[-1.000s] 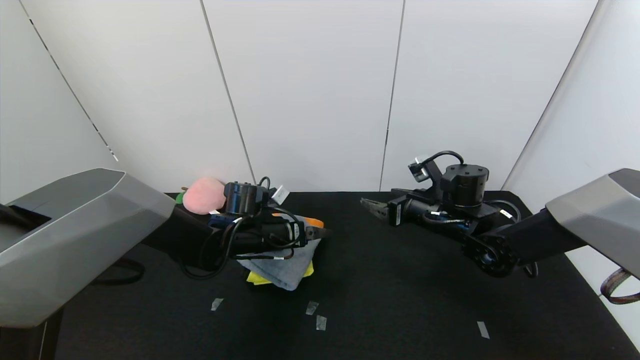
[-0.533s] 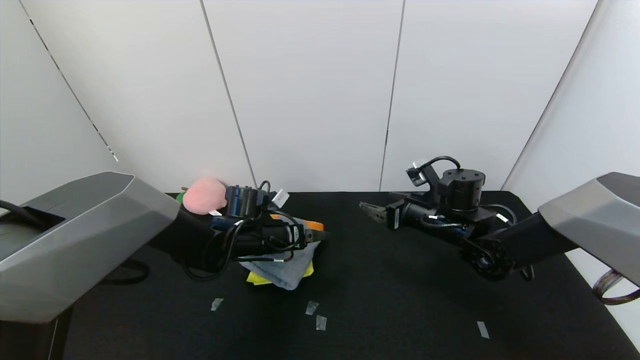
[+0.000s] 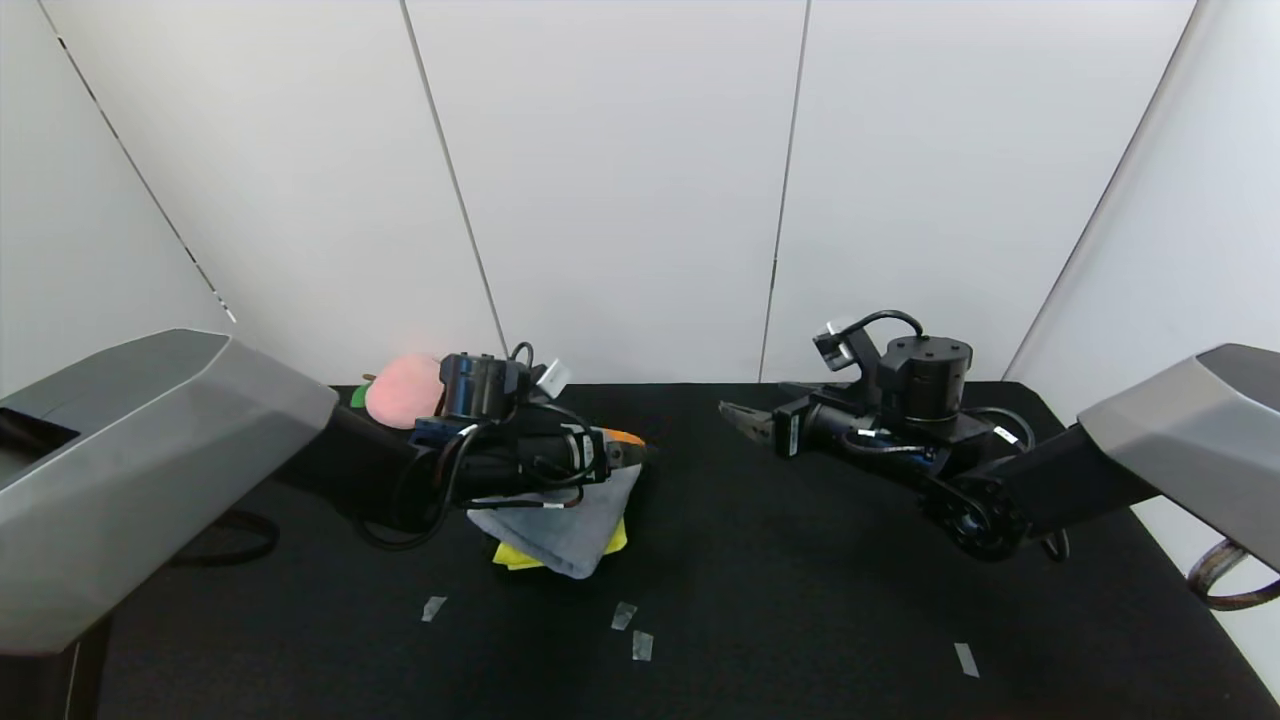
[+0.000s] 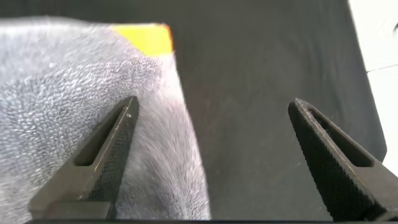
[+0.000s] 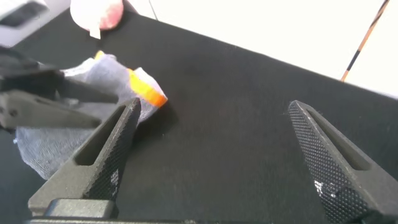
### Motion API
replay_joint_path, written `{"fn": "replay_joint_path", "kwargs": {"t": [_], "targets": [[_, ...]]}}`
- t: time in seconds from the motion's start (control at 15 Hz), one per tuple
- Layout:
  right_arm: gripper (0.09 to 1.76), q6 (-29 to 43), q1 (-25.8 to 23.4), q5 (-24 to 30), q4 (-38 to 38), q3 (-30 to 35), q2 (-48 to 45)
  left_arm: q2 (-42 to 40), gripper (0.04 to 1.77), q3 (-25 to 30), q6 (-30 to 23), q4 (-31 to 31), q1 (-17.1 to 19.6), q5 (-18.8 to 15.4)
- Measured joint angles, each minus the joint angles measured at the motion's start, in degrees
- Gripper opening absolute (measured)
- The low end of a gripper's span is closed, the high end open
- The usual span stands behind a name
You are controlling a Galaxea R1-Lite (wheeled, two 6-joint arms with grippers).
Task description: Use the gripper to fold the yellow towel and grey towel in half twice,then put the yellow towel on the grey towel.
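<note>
Grey towel (image 3: 565, 520) folded, lying over yellow towel (image 3: 515, 556) on black bench (image 3: 800, 600) | left gripper (image 4: 211, 155) above grey towel; spread wide, empty | right gripper (image 5: 217, 155) apart; spread wide, empty

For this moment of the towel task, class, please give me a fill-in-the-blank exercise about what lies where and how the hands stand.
1. The grey towel lies on top of the ____ towel.
2. The left hand hovers over the grey towel's edge with its fingers ____.
3. The right hand is over the black table, holding ____.
4. Behind the left arm sits a ____ plush toy.

Missing words: yellow; open; nothing; pink
</note>
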Motion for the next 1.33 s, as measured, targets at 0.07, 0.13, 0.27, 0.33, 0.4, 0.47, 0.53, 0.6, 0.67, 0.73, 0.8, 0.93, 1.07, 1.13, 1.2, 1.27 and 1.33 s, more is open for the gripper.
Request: {"fn": "replay_joint_path", "kwargs": {"t": [0.07, 0.13, 0.27, 0.33, 0.4, 0.47, 0.53, 0.6, 0.67, 0.73, 0.8, 0.93, 1.07, 1.13, 1.2, 1.27, 1.33], "targets": [[1.71, 0.00, 0.00, 0.02, 0.00, -0.06, -0.33, -1.21, 1.72, -0.26, 0.02, 0.11, -0.07, 0.27], [1.71, 0.01, 0.00, -0.02, 0.07, -0.06, -0.68, -2.58, 1.72, -0.48, 0.06, 0.35, -0.11, 0.41], [1.71, 0.01, 0.11, -0.02, 0.46, 0.00, -1.51, -5.81, 1.72, -0.72, 0.17, 1.17, -0.29, 0.49], [1.71, 0.01, 0.10, -0.02, 0.49, 0.13, -2.04, -7.44, 1.72, -0.72, 0.22, 1.80, -0.33, 0.49], [1.71, 0.01, 0.10, -0.05, 0.57, 0.49, -2.67, -9.18, 1.72, -0.72, 0.24, 2.62, -0.35, 0.52], [1.71, 0.01, 0.16, -0.07, 0.68, 1.10, -3.52, -10.86, 1.72, -0.59, 0.38, 3.43, -0.44, 0.52], [1.71, -0.02, 0.24, -0.13, 0.78, 1.84, -4.47, -12.70, 1.72, -0.33, 0.72, 4.22, -0.51, 0.55], [1.71, 0.00, 0.29, -0.16, 1.01, 2.74, -5.57, -14.80, 1.72, -0.02, 1.32, 5.34, -0.57, 0.77], [1.71, -0.05, 0.30, -0.33, 1.48, 3.90, -6.86, -16.84, 1.72, 0.29, 2.30, 7.03, -0.71, 1.37], [1.71, -0.10, 0.29, -0.57, 2.02, 5.12, -8.17, -18.82, 1.72, 0.55, 3.69, 9.23, -0.77, 2.35], [1.71, -0.10, 0.11, -0.76, 2.54, 6.50, -9.55, -20.68, 1.72, 0.83, 5.39, 11.23, -0.84, 3.75], [1.71, -0.13, -0.17, -1.78, 3.61, 10.61, -13.18, -25.10, 1.72, 1.62, 8.86, 15.80, -1.15, 8.62], [1.71, -0.18, -0.12, -4.88, 5.52, 15.04, -17.55, -30.15, 1.72, 2.93, 11.82, 20.81, -1.71, 13.14], [1.71, -0.18, -0.06, -6.16, 6.81, 17.12, -19.79, -33.05, 1.72, 3.85, 12.95, 23.08, -2.15, 15.03], [1.71, -0.22, -0.06, -7.12, 8.27, 19.07, -22.11, -35.63, 1.72, 4.82, 13.58, 24.83, -2.56, 16.45], [1.71, -0.22, -0.23, -7.88, 9.57, 20.97, -24.53, -38.78, 1.72, 5.81, 14.13, 26.99, -3.16, 17.80], [1.71, -0.29, -0.63, -8.56, 10.75, 22.91, -27.15, -41.75, 1.72, 6.64, 14.37, 29.44, -3.77, 18.66]]}}
